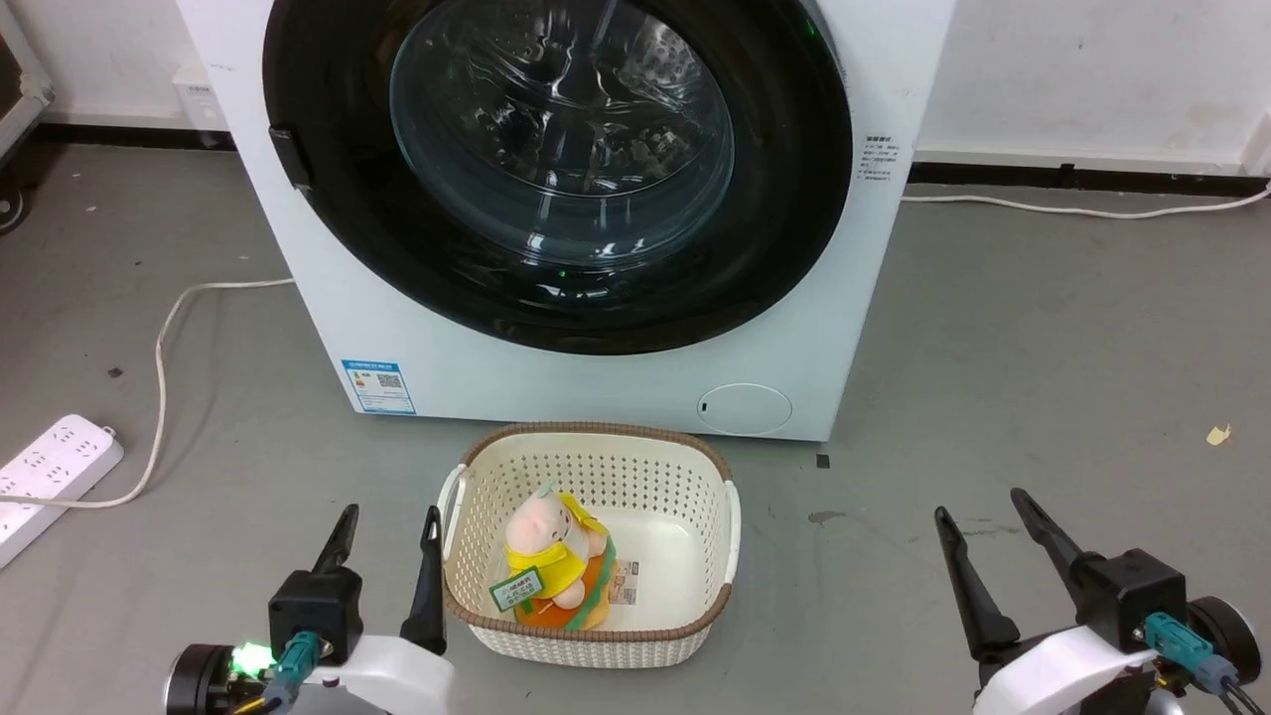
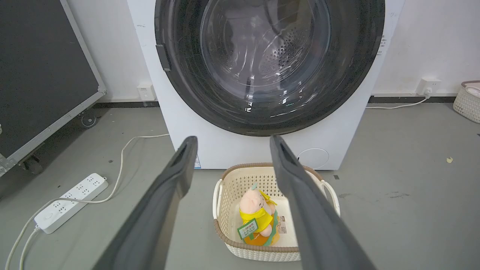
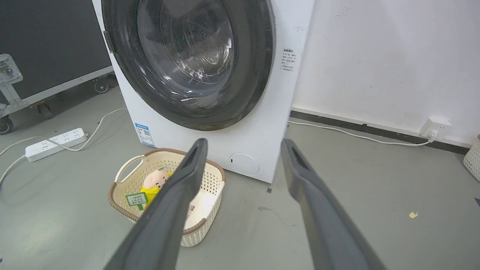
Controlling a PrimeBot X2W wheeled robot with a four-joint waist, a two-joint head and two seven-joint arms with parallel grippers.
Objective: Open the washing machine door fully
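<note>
The washing machine door (image 1: 794,199) is a wide glossy black disc with a bulging clear glass bowl, lying flush against the white machine front, with a small dark handle tab (image 1: 289,159) on its left rim. The door (image 2: 356,67) and the same door (image 3: 255,56) also fill the upper part of both wrist views. My left gripper (image 1: 389,524) stands open at the lower left, well short of the machine. My right gripper (image 1: 983,506) stands open at the lower right. Nothing sits between either pair of fingers.
A cream basket (image 1: 695,467) holding a plush toy (image 1: 552,561) stands on the grey floor right before the machine. A small round white flap (image 1: 744,408) sits low on the machine. A power strip (image 1: 50,467) and cable lie left; a black wheeled case (image 2: 41,75) stands further left.
</note>
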